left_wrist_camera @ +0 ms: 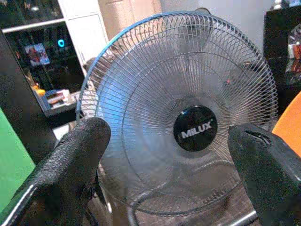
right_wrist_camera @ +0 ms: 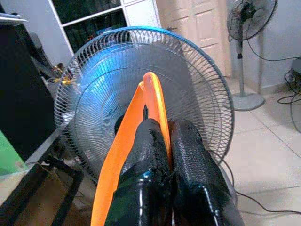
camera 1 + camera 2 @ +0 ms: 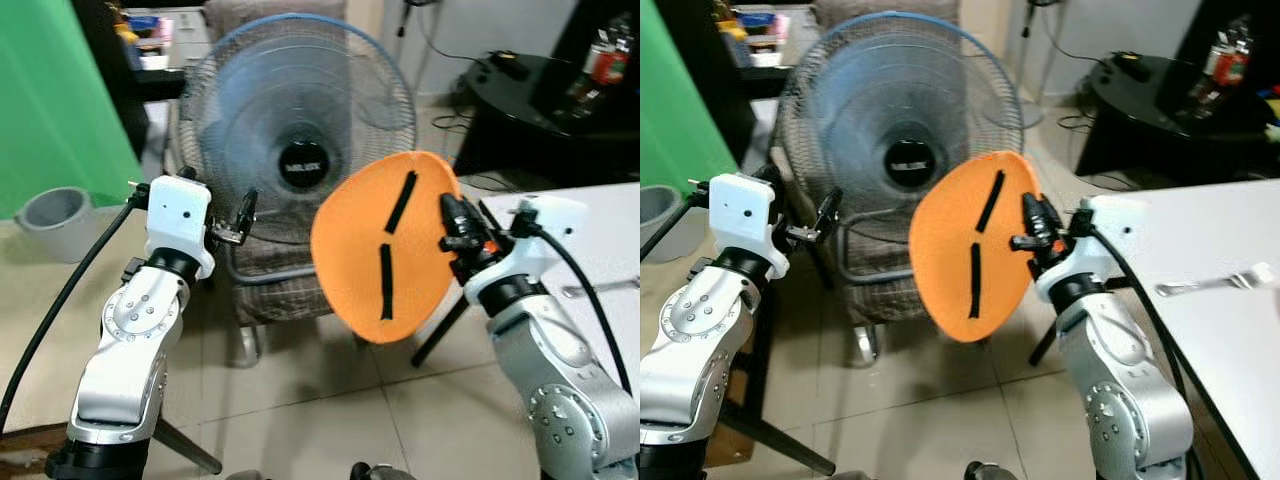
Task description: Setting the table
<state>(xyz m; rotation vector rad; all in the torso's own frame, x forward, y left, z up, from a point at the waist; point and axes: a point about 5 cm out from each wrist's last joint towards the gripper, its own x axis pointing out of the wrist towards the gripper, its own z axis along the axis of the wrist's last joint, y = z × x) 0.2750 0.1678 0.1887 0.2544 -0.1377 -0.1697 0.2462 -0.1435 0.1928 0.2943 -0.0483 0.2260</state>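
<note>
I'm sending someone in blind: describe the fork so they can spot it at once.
Start at the big blue-rimmed fan, then look to the robot's right, past the orange plate pinched on edge in the right hand, to the white table. The fork lies flat there, the one silver utensil on its top.

A white table is occupying the right side of the scene, with a silver fork lying flat on its top near the left edge. A tiled floor is extending below, with a grey bucket on a beige table at far left
</note>
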